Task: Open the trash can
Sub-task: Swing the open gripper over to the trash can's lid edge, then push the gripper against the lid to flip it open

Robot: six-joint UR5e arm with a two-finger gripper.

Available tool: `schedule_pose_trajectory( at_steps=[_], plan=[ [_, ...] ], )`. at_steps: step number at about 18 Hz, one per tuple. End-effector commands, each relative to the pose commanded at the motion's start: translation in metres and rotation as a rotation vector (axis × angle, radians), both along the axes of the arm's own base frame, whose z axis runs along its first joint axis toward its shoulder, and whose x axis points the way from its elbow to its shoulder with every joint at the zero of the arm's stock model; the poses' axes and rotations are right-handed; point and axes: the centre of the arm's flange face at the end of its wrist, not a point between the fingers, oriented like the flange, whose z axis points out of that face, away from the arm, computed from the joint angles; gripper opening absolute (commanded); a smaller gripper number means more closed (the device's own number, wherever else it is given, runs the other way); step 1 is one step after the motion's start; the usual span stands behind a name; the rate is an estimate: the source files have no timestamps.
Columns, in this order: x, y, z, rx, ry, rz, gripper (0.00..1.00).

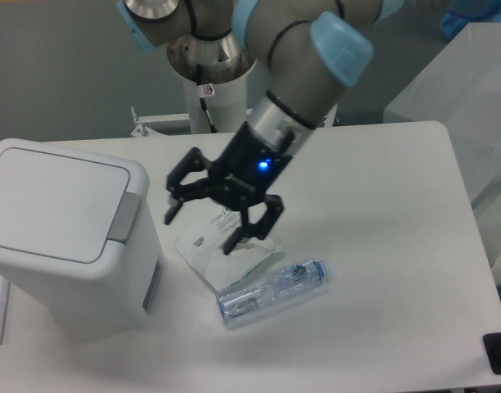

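The trash can (66, 237) is a large boxy white bin at the left of the table. Its flat white lid (54, 198) lies closed, with a grey push-tab (125, 217) on the right edge. My gripper (200, 230) hangs just right of the bin, above the table, fingers spread open and holding nothing. It is a short gap away from the push-tab and touches neither tab nor lid.
A flat clear plastic packet (226, 250) with a printed label lies under the gripper. A crushed clear water bottle (271, 291) lies in front of it. The arm's white base post (211, 90) stands at the table's back edge. A dark object (499, 352) sits at the right corner.
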Motion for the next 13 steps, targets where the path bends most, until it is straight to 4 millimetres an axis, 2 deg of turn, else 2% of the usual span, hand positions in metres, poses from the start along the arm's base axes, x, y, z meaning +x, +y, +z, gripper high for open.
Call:
schedule_pose_trajectory(
  at_steps=[13],
  plan=[
    [0.010, 0.010, -0.006, -0.003, -0.004, -0.022, 1.00]
  ],
)
